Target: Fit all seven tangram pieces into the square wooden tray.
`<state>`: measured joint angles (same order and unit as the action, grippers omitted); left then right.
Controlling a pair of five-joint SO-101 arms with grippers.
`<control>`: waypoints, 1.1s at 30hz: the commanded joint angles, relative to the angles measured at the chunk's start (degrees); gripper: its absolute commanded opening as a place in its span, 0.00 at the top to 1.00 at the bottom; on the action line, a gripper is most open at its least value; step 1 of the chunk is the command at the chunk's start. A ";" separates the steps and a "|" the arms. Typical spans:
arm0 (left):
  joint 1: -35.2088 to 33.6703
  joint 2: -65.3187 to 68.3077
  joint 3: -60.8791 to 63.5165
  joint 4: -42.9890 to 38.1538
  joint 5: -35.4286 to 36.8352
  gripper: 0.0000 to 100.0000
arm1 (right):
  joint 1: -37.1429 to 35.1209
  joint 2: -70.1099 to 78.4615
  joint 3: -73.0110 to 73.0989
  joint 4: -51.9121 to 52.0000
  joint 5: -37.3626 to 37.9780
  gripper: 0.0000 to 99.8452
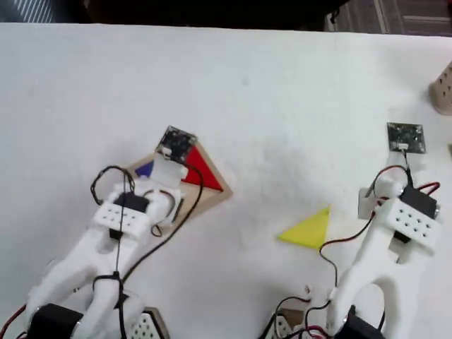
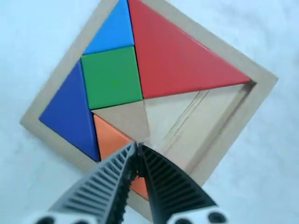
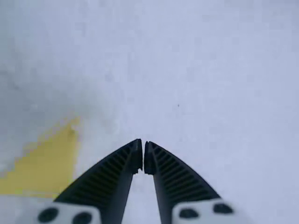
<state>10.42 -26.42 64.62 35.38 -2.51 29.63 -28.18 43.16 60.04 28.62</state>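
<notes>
Left arm (image 1: 123,219) covers most of tray (image 1: 212,196) in high view. Left gripper (image 2: 138,150), jaws closed w/ nothing between, sits over tray and hides part of orange piece (image 2: 108,140). Yellow triangle (image 1: 308,229) lies on table (image 1: 282,92), well apart from tray, cut off in right wrist view. Right gripper (image 3: 143,156), closed and empty, points at table beside it.

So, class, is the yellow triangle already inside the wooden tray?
No, the yellow triangle lies on the table, apart from the tray.

Triangle (image 1: 308,229) right of tray (image 1: 206,202), apart
</notes>
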 commanded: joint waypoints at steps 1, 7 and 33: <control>-0.92 -1.98 -0.18 -4.22 -0.53 0.98 | 0.57 4.53 -3.08 0.40 4.13 0.98; -0.92 -1.98 2.81 -10.46 -0.53 0.98 | -2.15 18.86 -3.16 -3.82 4.13 0.98; -1.63 -1.98 2.90 -10.90 -0.53 0.98 | -37.93 23.43 1.23 5.32 -10.99 0.98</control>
<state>9.45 -26.51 67.87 25.80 -2.59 -4.66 -3.56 44.92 64.26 18.07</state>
